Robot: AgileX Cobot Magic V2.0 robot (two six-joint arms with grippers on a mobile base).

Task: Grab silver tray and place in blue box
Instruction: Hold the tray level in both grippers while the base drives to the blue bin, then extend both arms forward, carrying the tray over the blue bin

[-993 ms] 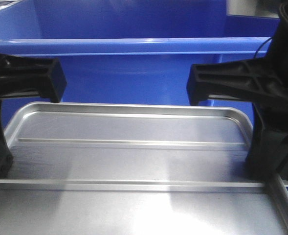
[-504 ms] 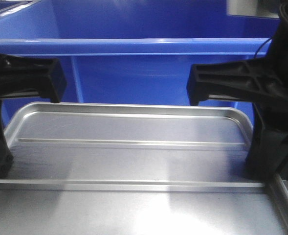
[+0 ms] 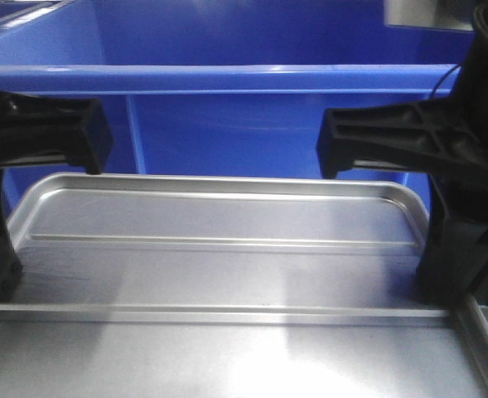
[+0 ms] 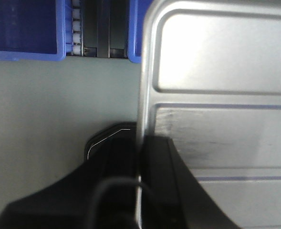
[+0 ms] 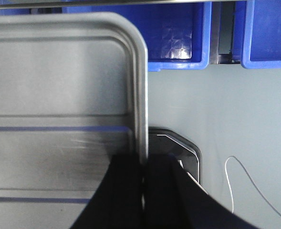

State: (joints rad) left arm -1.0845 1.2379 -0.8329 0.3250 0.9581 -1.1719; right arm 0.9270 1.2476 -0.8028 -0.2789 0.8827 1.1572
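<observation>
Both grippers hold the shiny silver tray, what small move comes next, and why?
Probably raise both arms together. The left gripper and right gripper clamp the shallow silver metal tray, but the wall of the bright blue plastic crate rises beyond its far edge, so it likely hasn't cleared the rim.

Setting: industrial handling or sorting station.
Bright blue moulded plastic crates point(image 5: 178, 33) stand side by side on a plain pale grey-green surface point(image 4: 59, 105), with a dark metal rail point(image 4: 104, 28) between two of them. A large ribbed blue plastic crate point(image 3: 227, 79) fills the front view.
</observation>
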